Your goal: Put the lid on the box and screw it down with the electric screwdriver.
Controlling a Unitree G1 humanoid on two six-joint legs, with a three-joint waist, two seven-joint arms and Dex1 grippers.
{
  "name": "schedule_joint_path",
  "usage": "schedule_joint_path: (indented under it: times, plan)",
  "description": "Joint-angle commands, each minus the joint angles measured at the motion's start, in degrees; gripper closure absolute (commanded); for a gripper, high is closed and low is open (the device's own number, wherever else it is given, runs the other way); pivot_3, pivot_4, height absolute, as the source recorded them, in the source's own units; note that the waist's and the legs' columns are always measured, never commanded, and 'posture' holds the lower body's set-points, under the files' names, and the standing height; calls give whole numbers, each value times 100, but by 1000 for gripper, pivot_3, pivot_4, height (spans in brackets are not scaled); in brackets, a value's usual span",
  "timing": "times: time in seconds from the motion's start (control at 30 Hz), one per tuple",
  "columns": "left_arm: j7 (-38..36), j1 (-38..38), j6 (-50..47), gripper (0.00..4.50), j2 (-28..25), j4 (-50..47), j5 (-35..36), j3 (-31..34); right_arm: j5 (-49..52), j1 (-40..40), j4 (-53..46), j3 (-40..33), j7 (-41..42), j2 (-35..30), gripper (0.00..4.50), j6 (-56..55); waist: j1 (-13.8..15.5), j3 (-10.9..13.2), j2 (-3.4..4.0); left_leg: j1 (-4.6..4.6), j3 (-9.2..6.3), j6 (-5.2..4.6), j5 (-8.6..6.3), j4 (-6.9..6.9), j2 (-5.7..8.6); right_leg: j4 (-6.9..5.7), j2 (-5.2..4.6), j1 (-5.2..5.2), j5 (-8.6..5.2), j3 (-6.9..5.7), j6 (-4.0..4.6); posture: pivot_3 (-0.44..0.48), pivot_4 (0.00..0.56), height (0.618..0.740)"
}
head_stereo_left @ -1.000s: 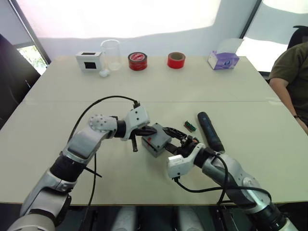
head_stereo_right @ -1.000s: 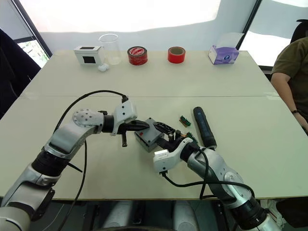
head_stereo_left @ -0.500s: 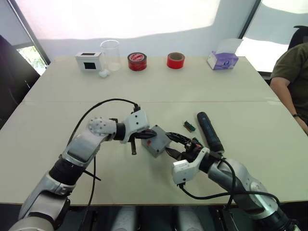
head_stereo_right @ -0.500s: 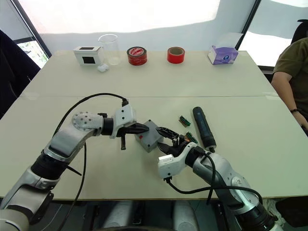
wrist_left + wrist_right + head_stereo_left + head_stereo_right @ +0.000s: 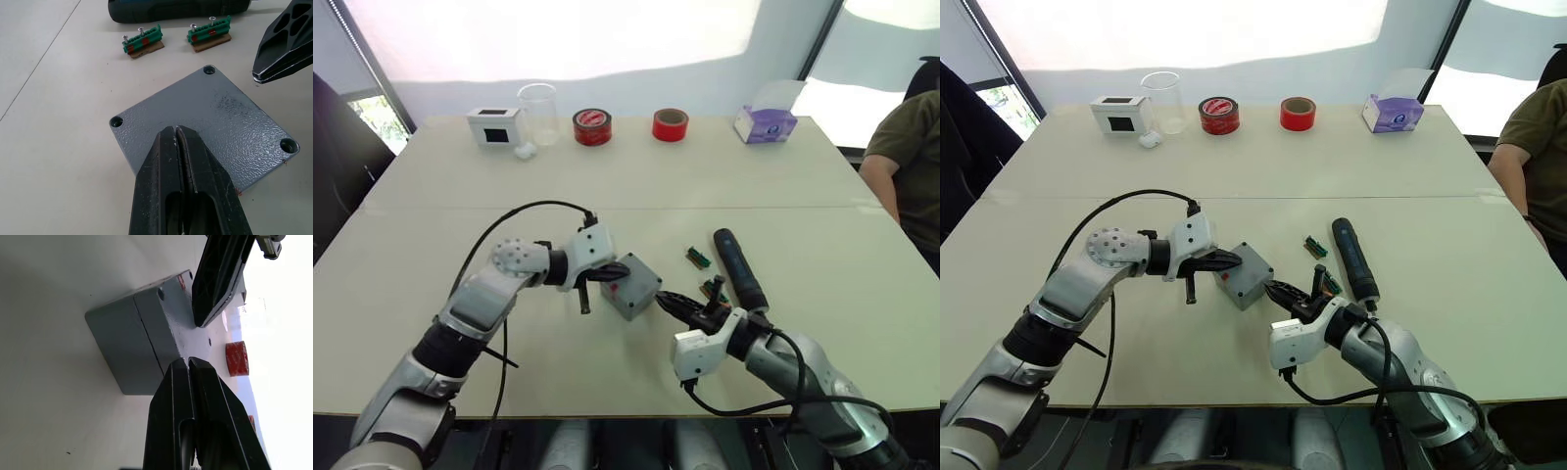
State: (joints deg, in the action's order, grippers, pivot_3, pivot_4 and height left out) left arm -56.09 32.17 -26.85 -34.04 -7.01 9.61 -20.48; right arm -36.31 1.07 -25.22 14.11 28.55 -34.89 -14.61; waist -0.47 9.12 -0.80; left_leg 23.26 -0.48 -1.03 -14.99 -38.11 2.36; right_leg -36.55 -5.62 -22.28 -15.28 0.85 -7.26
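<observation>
Both tools closed: left tool [image 5: 176,131] presses the lid [image 5: 215,122], right tool [image 5: 662,298] beside it

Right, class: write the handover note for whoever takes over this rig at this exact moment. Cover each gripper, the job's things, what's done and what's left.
Left gripper: shut, fingertips pressing on the lid, nothing gripped.
Right gripper: shut, empty, just beside the box on its right.
The lid sits on the box, seam closed, near the table's middle; the three corner holes in view are without screws.
Electric screwdriver: lying untouched on the table, to the right of the box.
Two green pieces holding screws lie between the box and the screwdriver.
Done: lid placed.
Left: pick up the screwdriver, drive the corner screws.
</observation>
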Motion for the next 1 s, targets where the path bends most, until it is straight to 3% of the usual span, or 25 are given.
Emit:
schedule_joint_path:
  times: [0.03, 0.13, 0.27, 0.47, 0.57, 0.83, 1.0]
  plan:
    - [-20, -248, -208, 4500, -155, 387, -363, -271, 529, 55, -220, -202, 146, 26, 4449, 111, -4, -2, 2, 0, 0, 0, 0, 0, 0, 0, 0, 0, 0, 0, 0, 0, 150, 740]
    - [-25, -280, -290, 4500, -89, 373, -228, -174, 1676, 285, -303, -277, 586, 381, 4449, 908, -4, -8, 1, -1, -2, 0, 0, 2, -4, 2, 1, 2, 0, -1, 0, 0, 150, 740]
    - [-13, -229, -594, 4500, 101, 268, 207, 208, 2475, 394, -393, -337, 1044, 420, 4449, 1536, -5, -9, 4, -1, -2, -2, -1, 4, -6, 7, 1, 4, -2, 0, 4, 0, 150, 740]
    - [167, 487, -1480, 4500, 432, 666, 1208, 1400, 3204, 194, -748, -327, 1205, 684, 4449, 2895, -3, -2, 3, 8, -6, -3, -2, 5, -8, 7, 3, -11, 0, -3, -1, 0, 150, 740]
    - [532, 825, -1384, 4500, 562, 1341, 1171, 1769, 3612, -42, -751, -220, 1338, 831, 4449, 3646, 13, 0, 2, 16, -6, -2, -2, 5, -7, 7, 3, -20, 1, -5, -1, 0, 150, 740]
    - [433, 534, -936, 4500, 559, 1613, 663, 1203, 3929, -446, -631, -89, 1392, 799, 4449, 4365, 6, 3, -1, 22, -5, 0, -1, 21, -4, 18, 2, -28, 1, -3, -2, 0, 150, 740]
    - [273, 33, -1159, 4500, 558, 1021, 594, 685, 3733, -886, -334, 104, 1485, 583, 4449, 4251, 2, 3, -1, 25, -4, 3, -1, 20, -1, 20, -5, -29, 3, -2, -1, 0, 150, 740]
